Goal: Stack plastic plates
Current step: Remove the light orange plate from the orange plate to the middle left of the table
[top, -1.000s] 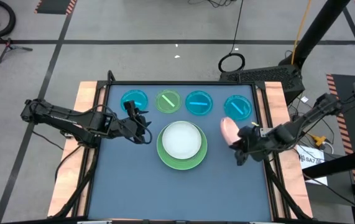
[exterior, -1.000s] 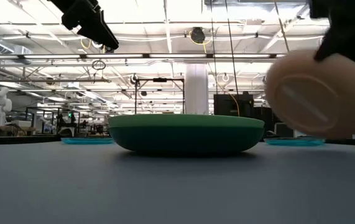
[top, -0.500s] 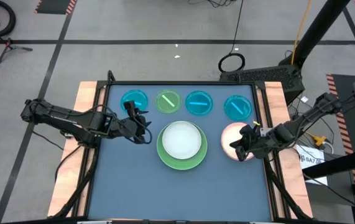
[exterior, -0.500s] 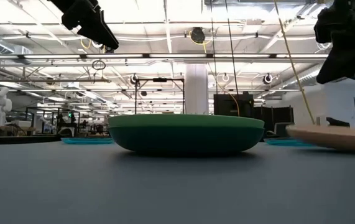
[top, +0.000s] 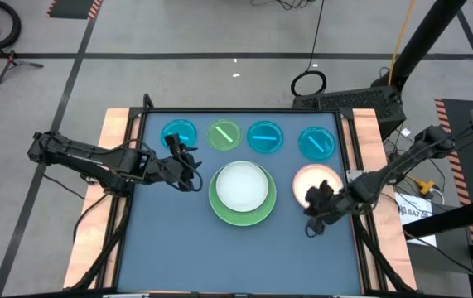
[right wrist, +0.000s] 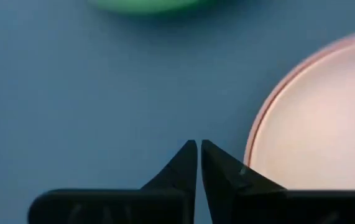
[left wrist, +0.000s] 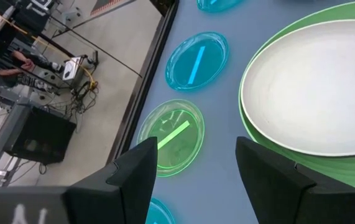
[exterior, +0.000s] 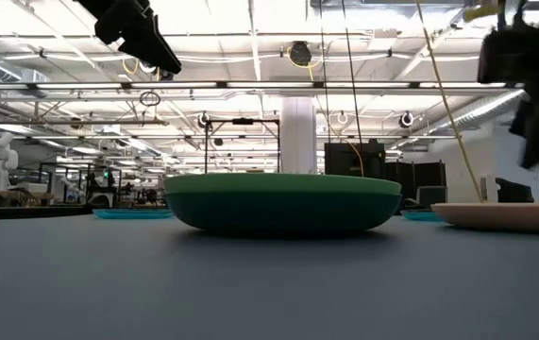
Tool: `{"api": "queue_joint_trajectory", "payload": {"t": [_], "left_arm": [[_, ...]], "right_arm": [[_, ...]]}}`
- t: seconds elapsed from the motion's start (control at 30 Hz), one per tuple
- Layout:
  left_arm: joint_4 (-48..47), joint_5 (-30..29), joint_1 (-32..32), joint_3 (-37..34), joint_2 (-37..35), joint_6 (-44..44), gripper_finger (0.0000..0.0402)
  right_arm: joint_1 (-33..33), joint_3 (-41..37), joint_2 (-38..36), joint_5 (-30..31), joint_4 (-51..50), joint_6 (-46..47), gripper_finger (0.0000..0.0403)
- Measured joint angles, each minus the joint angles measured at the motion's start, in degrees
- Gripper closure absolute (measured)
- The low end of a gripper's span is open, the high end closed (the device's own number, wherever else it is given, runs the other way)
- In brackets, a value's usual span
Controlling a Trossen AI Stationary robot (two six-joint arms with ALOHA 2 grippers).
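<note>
Right gripper [top: 313, 217] hangs over the blue table [top: 170, 257] just beside the near edge of the pink plate [top: 315, 184], its fingers [right wrist: 187, 163] pressed almost together with nothing between them; the right wrist view shows only bare table under the tips and the pink rim off to one side. That plate lies flat on the table, right of the middle stack and apart from it. The stack is a white plate [top: 241, 185] resting inside a green plate [top: 219, 211]; from the low view it reads as one dark green bowl shape [exterior: 282, 202], with the pink plate's edge [exterior: 501, 215] at the far right. Along the far side of the table runs a row of four small translucent plates: cyan [top: 179, 133], lime [top: 224, 135], cyan [top: 264, 136], cyan [top: 316, 142]. Left gripper [top: 191, 165] is raised left of the stack, near the first cyan plate, its fingers [left wrist: 133, 169] spread wide and empty.
</note>
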Motion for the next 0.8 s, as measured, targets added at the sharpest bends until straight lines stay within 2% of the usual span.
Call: {"api": "queue_joint_trajectory", "payload": {"t": [0.2,0.37,0.47,0.6,0.8], "left_arm": [[1.15,-0.01,-0.01,0.0,0.0,0.92,0.0179],[1.25,0.0,0.0,0.0,0.0,1.04,0.0179],[0.57,0.0,-0.01,-0.01,0.0,0.61,0.0179],[0.22,-0.02,0.0,-0.02,0.0,0.4,0.0179],[2.22,-0.02,0.77,-0.02,0.0,2.57,0.0179]], "right_arm": [[0.22,0.0,8.52,-5.87,-0.9,-0.23,0.0342],[0.24,0.06,10.35,-6.55,1.58,-0.65,0.031],[0.24,2.45,10.24,-6.79,-4.76,0.01,0.0306],[1.17,9.63,10.52,-7.95,-18.18,0.28,0.0318],[3.67,11.68,10.84,-5.93,-20.25,-5.78,0.0324]]}}
